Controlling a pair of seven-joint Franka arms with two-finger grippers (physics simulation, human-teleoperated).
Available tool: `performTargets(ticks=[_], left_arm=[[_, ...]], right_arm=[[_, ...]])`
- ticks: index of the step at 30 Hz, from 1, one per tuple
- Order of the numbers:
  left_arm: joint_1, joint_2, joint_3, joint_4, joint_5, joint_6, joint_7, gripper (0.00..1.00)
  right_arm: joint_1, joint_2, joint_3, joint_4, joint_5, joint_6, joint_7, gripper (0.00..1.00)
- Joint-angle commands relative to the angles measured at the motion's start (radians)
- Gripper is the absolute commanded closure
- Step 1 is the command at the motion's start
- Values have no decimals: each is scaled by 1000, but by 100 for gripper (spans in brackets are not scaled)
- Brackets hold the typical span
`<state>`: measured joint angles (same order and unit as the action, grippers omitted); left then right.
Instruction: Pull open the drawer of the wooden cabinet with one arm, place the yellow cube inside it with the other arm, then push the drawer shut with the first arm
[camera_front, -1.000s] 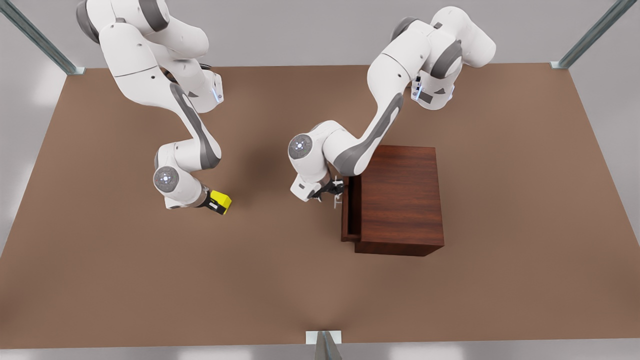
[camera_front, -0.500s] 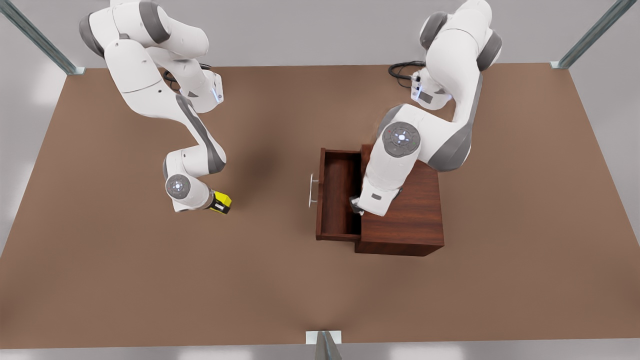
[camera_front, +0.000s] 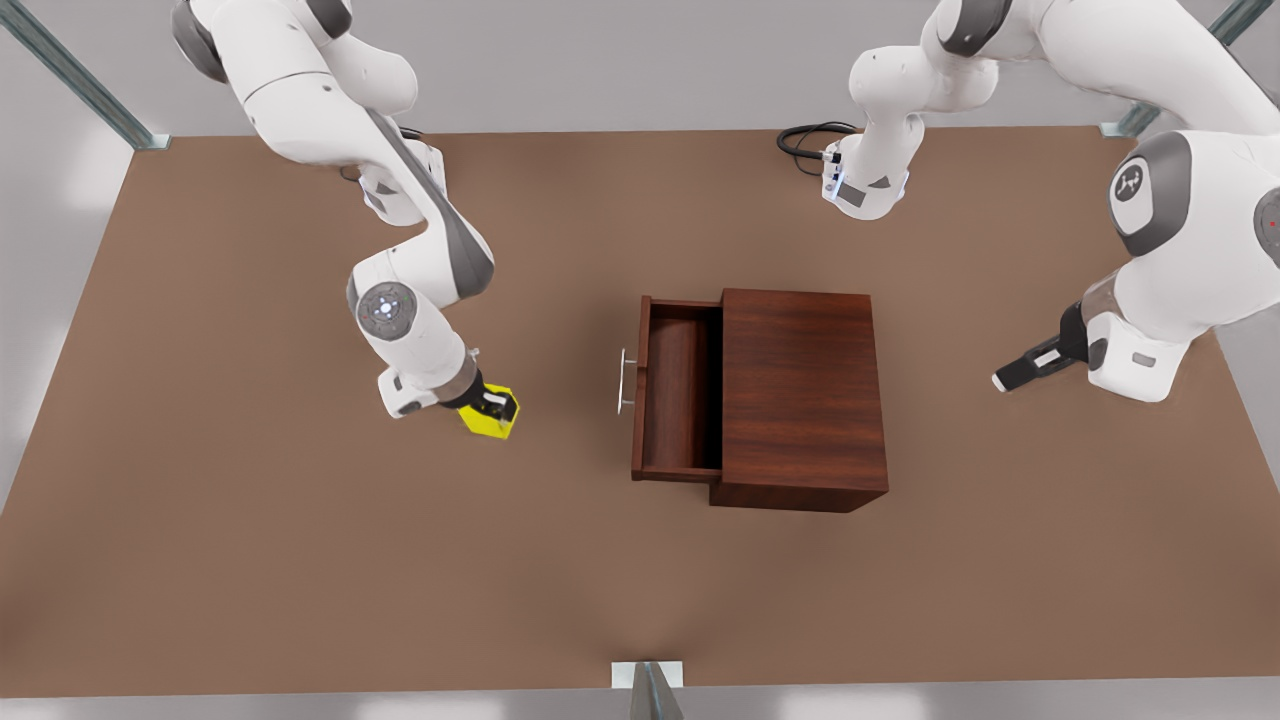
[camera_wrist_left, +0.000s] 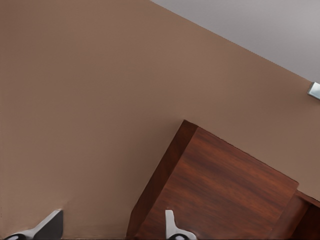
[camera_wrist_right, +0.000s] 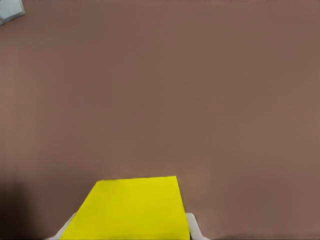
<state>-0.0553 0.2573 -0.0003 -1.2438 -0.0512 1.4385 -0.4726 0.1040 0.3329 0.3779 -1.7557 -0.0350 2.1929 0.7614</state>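
So far, you have one step done: the shallow reddish-brown wooden drawer (camera_front: 676, 400) stands pulled out of the boxy dark wooden cabinet (camera_front: 800, 395) toward 9 o'clock in the front view, its thin silver bar handle (camera_front: 622, 380) leading and its tray bare.

Your right gripper (camera_front: 492, 410), at 9 o'clock from the drawer and well apart from it, has its fingers (camera_wrist_right: 194, 226) pinching the small bright yellow cube (camera_front: 490, 413), apparently just above the brown tabletop (camera_front: 300, 560).

Your left gripper (camera_front: 1010, 377) waits at 3 o'clock of the cabinet, well apart; its wrist view shows its fingers (camera_wrist_left: 172, 227) spread on nothing.

What is left, by my reading: carry the cube over the drawer, release it inside, then push the drawer shut with the left arm.
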Motion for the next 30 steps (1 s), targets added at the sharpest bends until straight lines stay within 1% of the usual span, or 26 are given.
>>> performTargets(ticks=[1,5,8,12,13,19,23,26,30], left_arm=[[0,-49,0,-88,7,131,434,0],[2,-16,2,-63,56,112,439,0],[3,3,2,-63,62,114,437,0],[11,2,-1,-63,56,83,436,0],[9,2,-1,-63,56,82,436,0],[14,5,0,-63,42,71,430,0],[14,13,0,-63,44,72,436,0],[15,14,0,-65,44,72,440,0],[15,20,0,-65,44,72,440,0]], right_arm=[[43,18,9,111,-16,-252,104,47],[138,51,10,206,-14,-283,111,47],[217,83,10,284,-14,-283,208,46],[290,173,10,427,-16,-289,257,46],[315,216,10,507,-20,-340,260,47],[388,334,3,679,-20,-340,269,47],[424,371,1,697,-20,-341,265,46],[422,371,1,686,-19,-343,257,43],[433,405,7,677,-23,-337,239,41]])
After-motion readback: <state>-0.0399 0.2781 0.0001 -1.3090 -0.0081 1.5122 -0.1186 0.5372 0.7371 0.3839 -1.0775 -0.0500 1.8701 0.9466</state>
